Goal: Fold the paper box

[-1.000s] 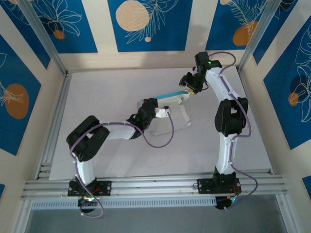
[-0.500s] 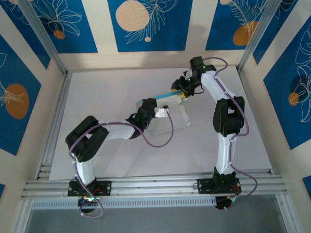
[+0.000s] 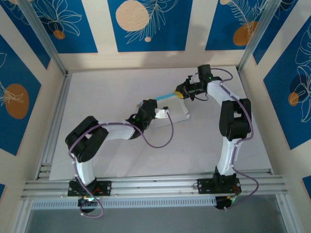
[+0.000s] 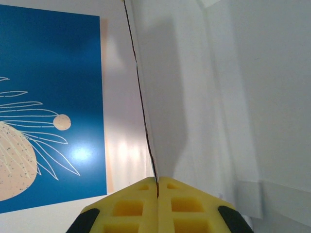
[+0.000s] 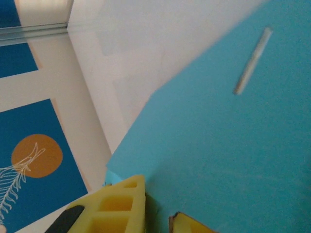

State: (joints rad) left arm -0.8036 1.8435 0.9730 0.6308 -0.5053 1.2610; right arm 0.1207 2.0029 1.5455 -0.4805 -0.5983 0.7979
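The left fingers [image 4: 129,208] are two blocks of yellow foam-like rubber with square hollows moulded in, and they are pressed flat together on the thin edge of the paper box [image 4: 204,97]. The edge runs straight up from the seam between them as a dark line. To the right of that line the card is matt white and smooth, with one crease and a small stepped flap low down.

The right fingers [image 5: 116,209] are the same yellow waffled material. They sit close together with a narrow dark gap, right at the edge of the card's light-blue face. I cannot tell whether they pinch it. That blue face is flat and even, and one short pale slot [image 5: 251,60] is cut into it.

From above, the box is a single half-opened sheet lifted off the middle of the white counter [image 3: 107,102]. Its white part is at the left arm's end, and its blue strip [image 3: 166,96] reaches up to the right arm's end. Two white-and-black arms with purple cables [image 3: 160,141] rise from the grooved metal rails [image 3: 146,184]. Blue wall panels [image 4: 48,97] carry orange discs and white leaf outlines
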